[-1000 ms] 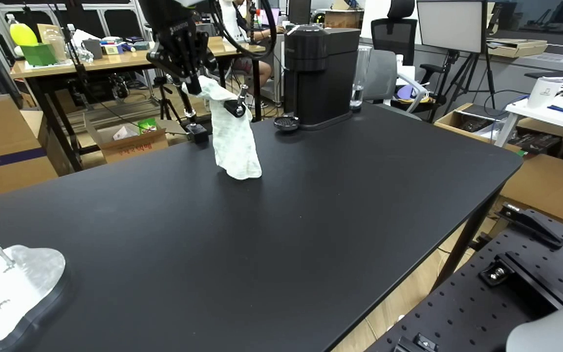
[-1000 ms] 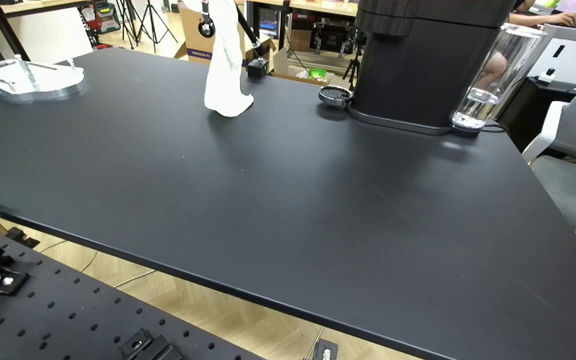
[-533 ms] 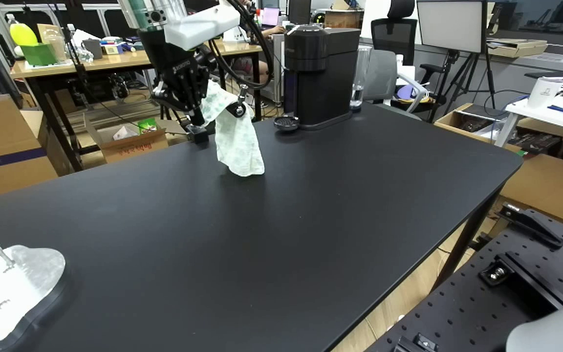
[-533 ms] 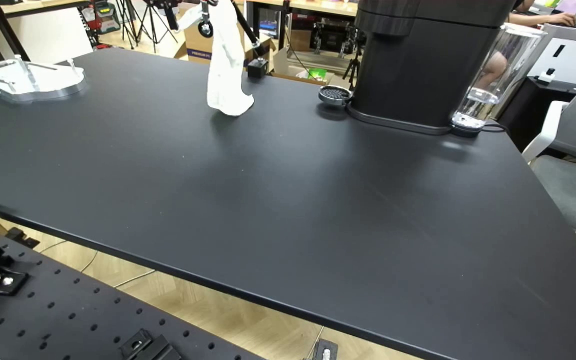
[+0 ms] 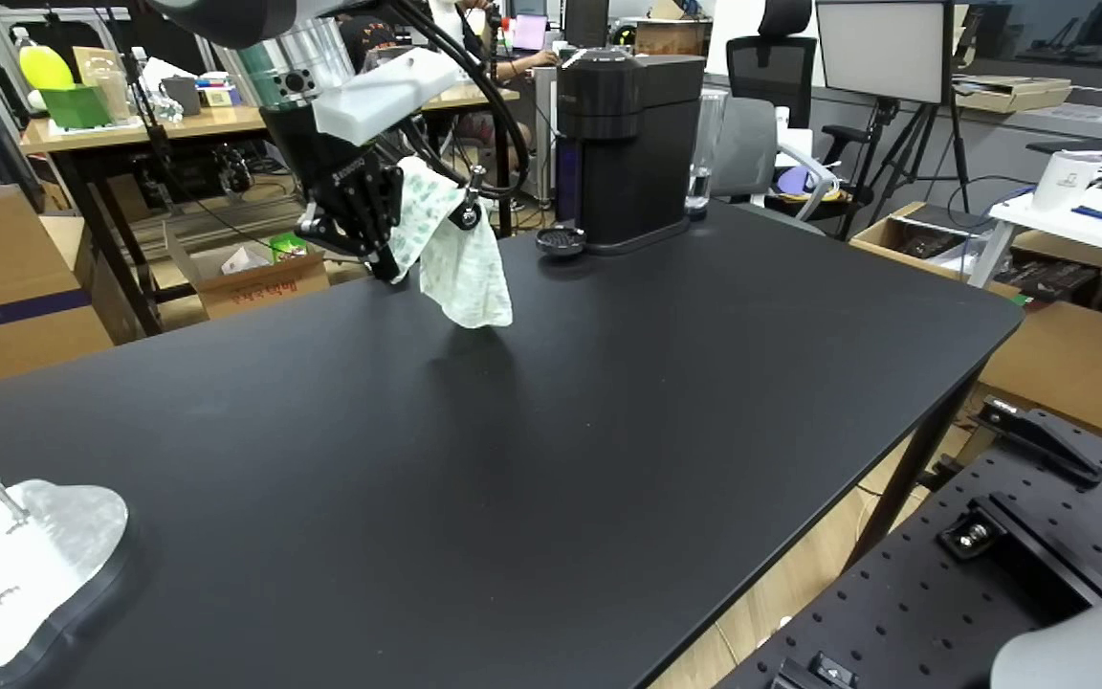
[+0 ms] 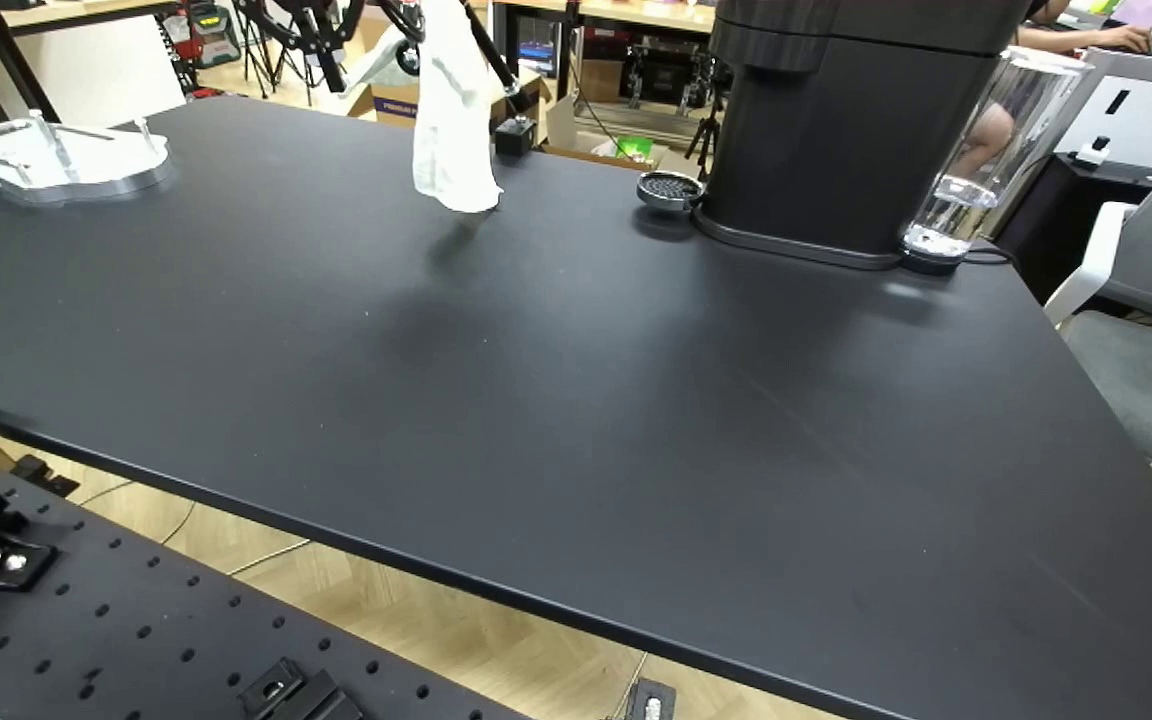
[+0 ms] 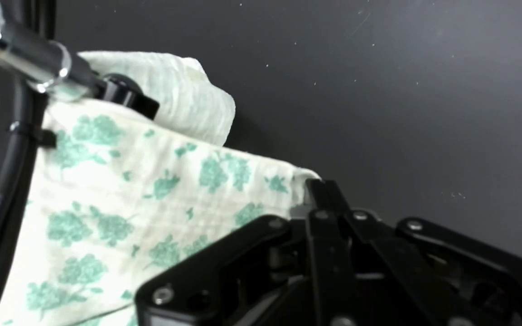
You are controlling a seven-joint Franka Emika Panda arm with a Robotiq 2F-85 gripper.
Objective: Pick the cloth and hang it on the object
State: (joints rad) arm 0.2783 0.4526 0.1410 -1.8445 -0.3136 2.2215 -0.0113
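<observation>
The cloth (image 5: 467,273), white with green flower print, hangs over the black arm of a small stand with a silver knob (image 5: 474,182). In an exterior view the stand's base (image 6: 514,137) is at the table's far edge. One end of the cloth (image 6: 451,130) hangs just above the table. My gripper (image 5: 385,270) is on the other side of the stand arm, low, and shut on a corner of the cloth. In the wrist view the fingertips (image 7: 321,183) pinch that corner, and the cloth (image 7: 152,194) stretches from them to the stand arm (image 7: 39,59).
A black coffee machine (image 5: 628,153) with a round drip tray (image 5: 561,241) and a clear water tank (image 6: 966,170) stands beside the cloth. A white plate with metal pegs (image 5: 54,545) lies on the black table (image 5: 513,498). A perforated board (image 5: 895,593) is beyond the table edge.
My gripper has moved down, drawing the held corner lower beside the stand. The hanging end has risen slightly off the table.
</observation>
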